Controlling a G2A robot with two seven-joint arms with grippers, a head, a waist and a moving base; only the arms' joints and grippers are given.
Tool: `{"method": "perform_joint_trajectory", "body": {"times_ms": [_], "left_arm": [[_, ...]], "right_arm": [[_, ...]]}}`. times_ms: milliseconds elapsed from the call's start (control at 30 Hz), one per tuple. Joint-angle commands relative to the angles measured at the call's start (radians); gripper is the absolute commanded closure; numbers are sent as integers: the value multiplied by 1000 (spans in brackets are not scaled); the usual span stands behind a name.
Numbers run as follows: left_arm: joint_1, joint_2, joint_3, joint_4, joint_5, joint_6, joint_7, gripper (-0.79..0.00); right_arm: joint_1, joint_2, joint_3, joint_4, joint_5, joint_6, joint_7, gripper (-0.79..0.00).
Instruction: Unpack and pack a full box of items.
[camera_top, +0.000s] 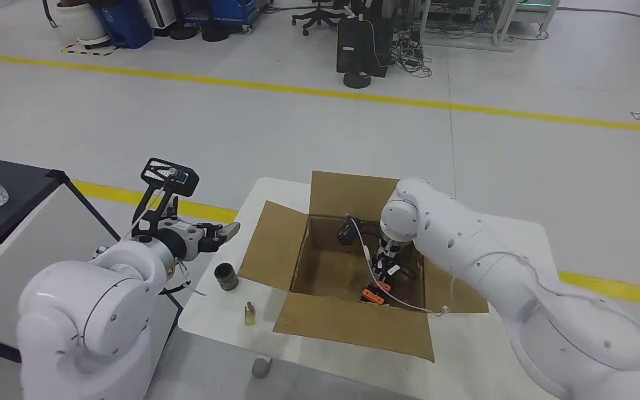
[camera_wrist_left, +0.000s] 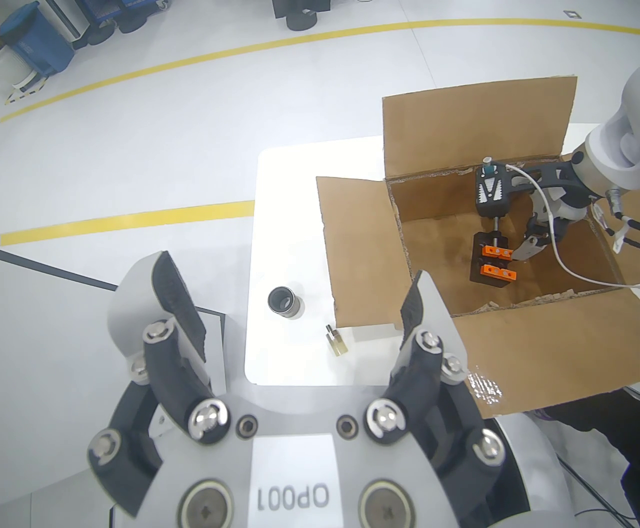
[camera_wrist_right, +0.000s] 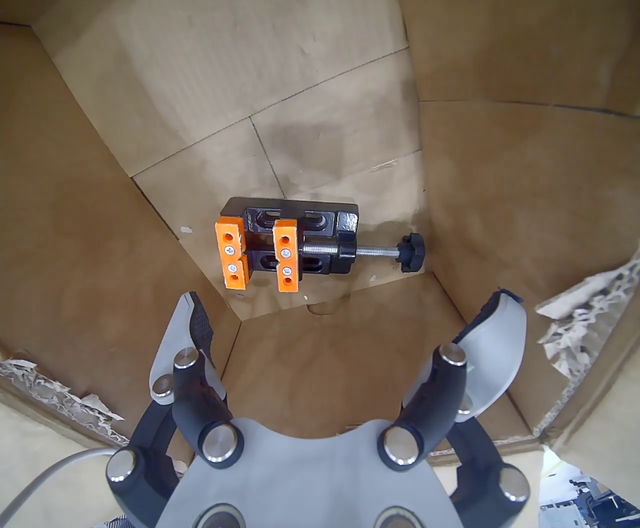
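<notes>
Right wrist view: our right gripper (camera_wrist_right: 348, 306), fingers spread wide, hangs inside the cardboard box (camera_wrist_right: 90, 210), the small vise (camera_wrist_right: 287, 245) lying on the floor just beyond our fingertips. We should straddle its black body squarely before closing. Our left gripper (camera_wrist_left: 290, 272) hangs wide open outside.

We are logging colours:
- box (camera_top: 350, 192) is showing plain brown cardboard
- vise (camera_wrist_right: 300, 235) is showing black, with orange clamp blocks and a silver screw
- table (camera_wrist_left: 290, 210) is reading white
- cylinder (camera_wrist_left: 284, 301) is reading dark grey
- small bottle (camera_wrist_left: 336, 342) is reading pale yellow
- floor (camera_wrist_left: 200, 125) is carrying yellow stripes on white
</notes>
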Motion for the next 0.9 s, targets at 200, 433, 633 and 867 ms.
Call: {"method": "perform_joint_trajectory", "body": {"times_ms": [200, 433, 633, 867], "left_arm": [[0, 0, 0, 0, 0, 0, 0, -785], [0, 0, 0, 0, 0, 0, 0, -785], [0, 0, 0, 0, 0, 0, 0, -785], [0, 0, 0, 0, 0, 0, 0, -785]], "right_arm": [[-20, -1, 0, 0, -39, -14, -16, -785], [-24, -8, 0, 29, -58, -51, -52, -785], [-29, -31, 0, 97, -106, -58, -86, -785], [-48, -77, 0, 154, -159, -74, -109, -785]]}}
